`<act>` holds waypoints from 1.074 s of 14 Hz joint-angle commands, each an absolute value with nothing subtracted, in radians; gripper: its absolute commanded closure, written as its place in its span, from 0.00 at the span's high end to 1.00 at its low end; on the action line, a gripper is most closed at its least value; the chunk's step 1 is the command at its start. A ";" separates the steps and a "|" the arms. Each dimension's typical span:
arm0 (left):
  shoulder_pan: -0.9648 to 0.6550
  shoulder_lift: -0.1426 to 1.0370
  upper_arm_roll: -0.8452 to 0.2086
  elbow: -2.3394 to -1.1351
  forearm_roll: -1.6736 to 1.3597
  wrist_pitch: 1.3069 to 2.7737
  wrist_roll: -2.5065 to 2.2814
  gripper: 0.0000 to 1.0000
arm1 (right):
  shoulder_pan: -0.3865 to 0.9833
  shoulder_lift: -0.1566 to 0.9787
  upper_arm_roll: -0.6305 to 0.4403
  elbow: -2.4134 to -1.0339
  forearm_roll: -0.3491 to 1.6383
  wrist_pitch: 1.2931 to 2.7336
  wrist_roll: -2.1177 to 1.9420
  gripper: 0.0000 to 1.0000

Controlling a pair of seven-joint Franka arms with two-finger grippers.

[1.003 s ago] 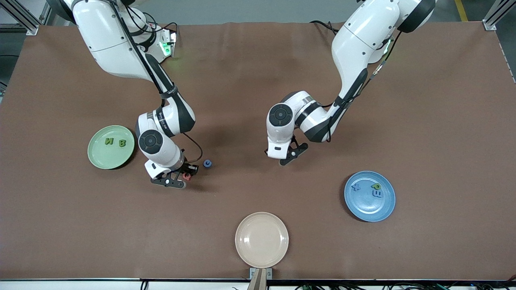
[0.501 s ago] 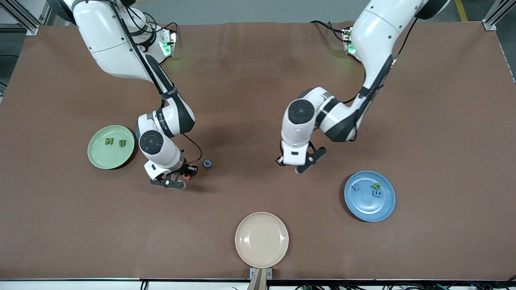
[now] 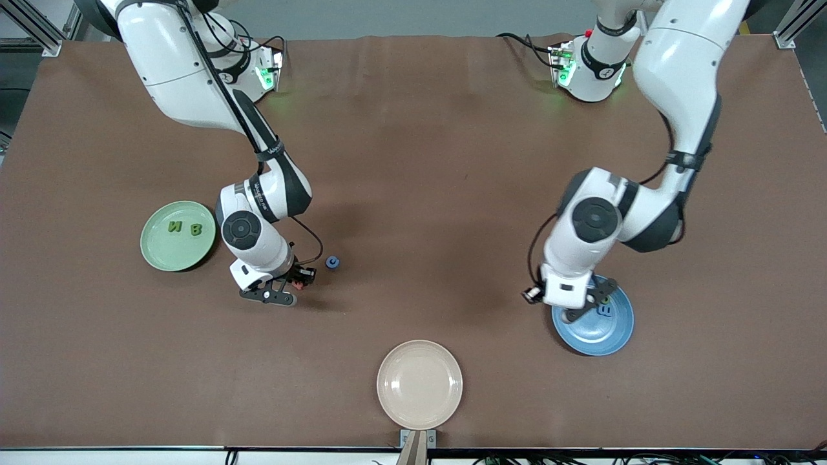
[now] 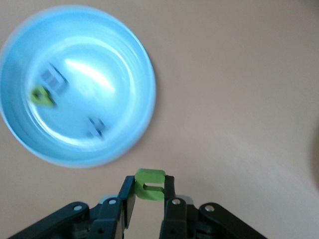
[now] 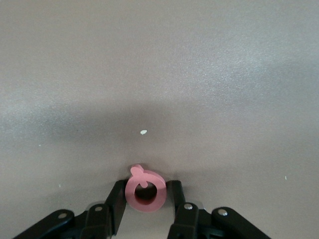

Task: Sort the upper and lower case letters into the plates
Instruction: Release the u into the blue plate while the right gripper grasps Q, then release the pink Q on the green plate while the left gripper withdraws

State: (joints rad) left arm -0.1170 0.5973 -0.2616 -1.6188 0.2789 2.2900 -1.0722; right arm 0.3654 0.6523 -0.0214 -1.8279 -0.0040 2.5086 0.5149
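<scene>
My left gripper hangs over the rim of the blue plate, shut on a green C-shaped letter. The left wrist view shows this plate holding a green letter and two blue ones. Low over the table beside the green plate, my right gripper is part open around a pink ring-shaped letter. That plate holds two green letters, N and B. A small blue letter lies on the table next to the right gripper.
A cream-beige plate sits at the table edge nearest the front camera, midway between the two arms. The brown table top stretches between the arms.
The left arm has swung from the middle of the table toward its own end and now hangs over the blue plate's rim with the green letter. The right gripper has barely moved.
</scene>
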 commanded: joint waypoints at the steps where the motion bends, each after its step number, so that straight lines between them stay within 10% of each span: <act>1: -0.036 0.598 -0.270 -1.624 0.291 2.278 -0.950 0.01 | 0.368 0.683 -0.029 -1.801 -0.025 2.514 0.515 0.44; 8: 0.051 0.664 -0.267 -1.617 0.293 2.289 -0.925 0.16 | 0.373 0.681 -0.037 -1.793 -0.040 2.513 0.514 0.18; 10: 0.054 0.669 -0.267 -1.617 0.308 2.289 -0.927 0.36 | 0.368 0.664 -0.037 -1.801 -0.040 2.485 0.512 0.16; 13: 0.054 0.666 -0.268 -1.626 0.308 2.281 -0.945 1.00 | 0.298 0.485 -0.035 -1.845 -0.041 2.225 0.480 0.16; 15: 0.048 0.654 -0.273 -1.623 0.307 2.278 -0.946 1.00 | 0.211 0.334 -0.035 -1.969 -0.041 2.195 0.283 0.16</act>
